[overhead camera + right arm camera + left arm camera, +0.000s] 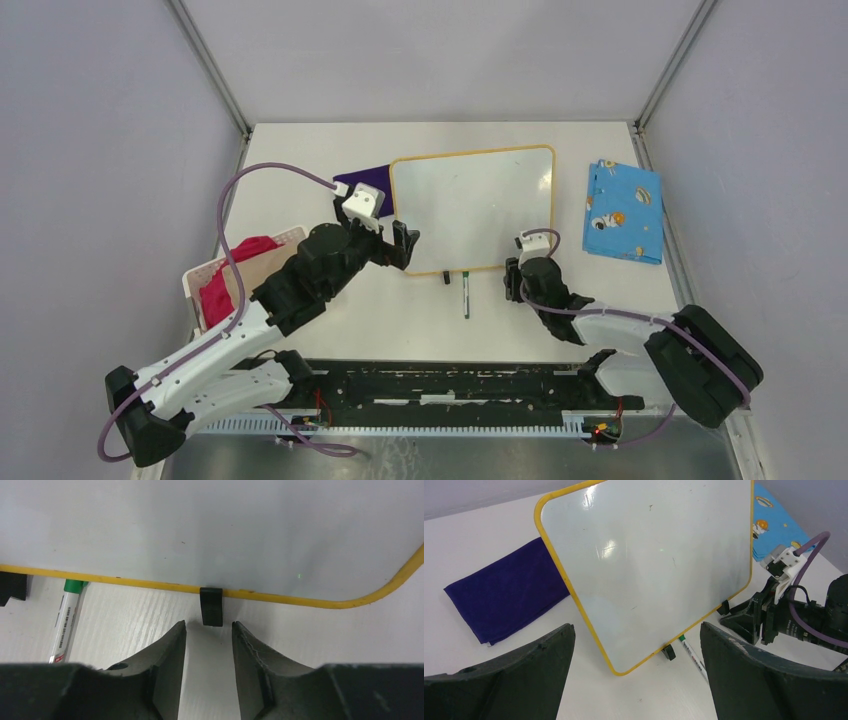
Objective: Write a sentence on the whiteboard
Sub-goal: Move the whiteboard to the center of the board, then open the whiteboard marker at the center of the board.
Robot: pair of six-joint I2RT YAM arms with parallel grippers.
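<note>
1. Table [400,325]: white; fills the middle of the top view.
2. Whiteboard [470,210]: upper centre of the top view, orange-framed, on black feet. Its face is blank, with no sentence on it yet.
3. Left gripper [398,245]: at the board's lower left corner, jaws spread wide, empty.
4. Right gripper [208,630]: at the board's lower right edge, jaws narrowly parted, holding nothing, tips just short of a foot [211,605].
5. Marker [466,295]: green-capped, lying just below the lower frame, centre. Fetching it is likely the step in hand. It is best taken from above, across mid-barrel, clear of frame and foot.
</note>
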